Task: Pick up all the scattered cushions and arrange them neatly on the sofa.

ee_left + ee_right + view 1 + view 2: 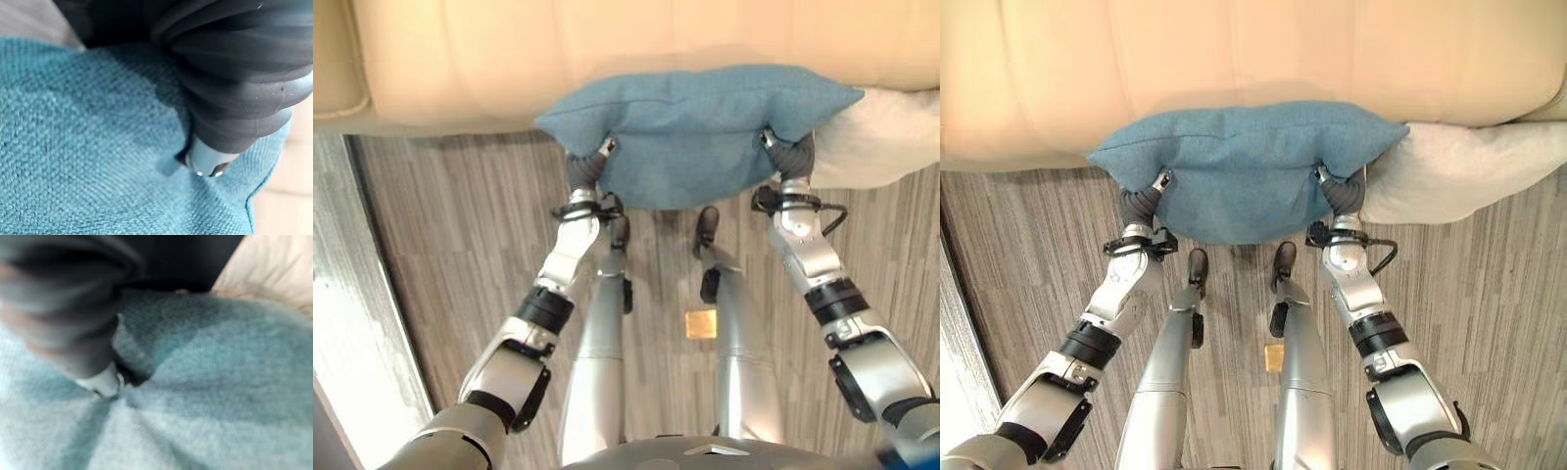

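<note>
Blue woven cloth covered the cushion [705,132] that the robot held up between its two hands, just in front of the sofa [607,49] and partly overlapping the front edge of its cream seat. The left hand [590,166] gripped the cushion's lower corner on the sofa's left-hand side, and the left wrist view showed a finger dug into the fabric, which puckered round it. The right hand [790,155] did the same at the opposite corner, and in its own wrist view the cloth bunched into folds where a fingertip pinched it. Both hands were therefore clenched on the cushion, which hung clear of the wooden floor [460,225].

A white cushion [891,137] lay against the sofa's front on the right, touching the blue one's corner; whether it rested on the floor or on the seat could not be told.

As a judgement, the task looked to be in its early or middle part: the blue cushion was lifted but not yet set down on the seat, and the white one probably remained to be placed.
</note>
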